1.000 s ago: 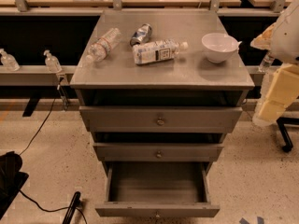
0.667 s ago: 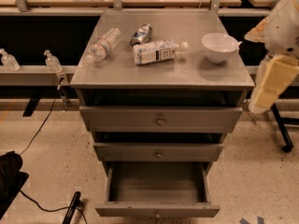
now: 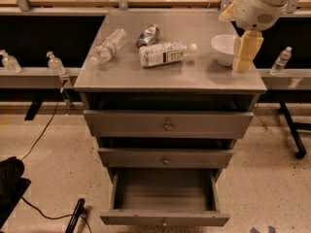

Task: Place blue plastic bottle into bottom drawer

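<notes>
I count two bottles, one can and one bowl on the counter [image 3: 170, 79], and three drawers under it. My end effector [image 3: 247, 53] hangs point-down over the right end of the counter, well above its surface. Whether it is open or closed I cannot tell, and I see nothing gripped in it. The white bowl [image 3: 222, 47] stands just beside it on the left, partly behind it, and I cannot tell whether the two touch.

The blue plastic bottle [image 3: 164, 54] lies on its side well to the left of my end effector, past the bowl, with its white cap pointing right and its pale label with the dark square facing up. Just beyond it, farther left and back, lies the crushed can [image 3: 148, 34]. The slimmer clear bottle [image 3: 107, 46] lies farthest left, near the counter's far edge.

Below and to the left of my end effector, the bottom drawer [image 3: 146, 218] is pulled out with its grey inside in view. The two shallower drawers [image 3: 167, 125] above it stand out only a little way.

On the ledge behind the counter stand three small bottles: two [image 3: 54, 62] far off to the left, one [image 3: 281, 60] just to the right of my end effector.
</notes>
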Action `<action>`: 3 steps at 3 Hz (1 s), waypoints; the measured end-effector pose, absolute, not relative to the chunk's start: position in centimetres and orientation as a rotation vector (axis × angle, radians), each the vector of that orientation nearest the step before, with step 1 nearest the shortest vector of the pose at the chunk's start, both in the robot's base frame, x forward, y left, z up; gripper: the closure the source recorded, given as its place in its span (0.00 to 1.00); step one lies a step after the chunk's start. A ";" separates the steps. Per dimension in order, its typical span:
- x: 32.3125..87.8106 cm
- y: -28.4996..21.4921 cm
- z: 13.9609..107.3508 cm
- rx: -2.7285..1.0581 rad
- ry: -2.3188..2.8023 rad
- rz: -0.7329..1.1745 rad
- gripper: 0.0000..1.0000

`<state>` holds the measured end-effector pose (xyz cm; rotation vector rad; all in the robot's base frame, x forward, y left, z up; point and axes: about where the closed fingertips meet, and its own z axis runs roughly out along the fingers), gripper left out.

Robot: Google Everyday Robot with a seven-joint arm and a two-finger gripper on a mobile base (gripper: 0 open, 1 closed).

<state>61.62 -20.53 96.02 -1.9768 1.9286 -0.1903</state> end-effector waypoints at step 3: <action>72.6 -10.8 90.5 -2.086 1.734 -0.010 0.00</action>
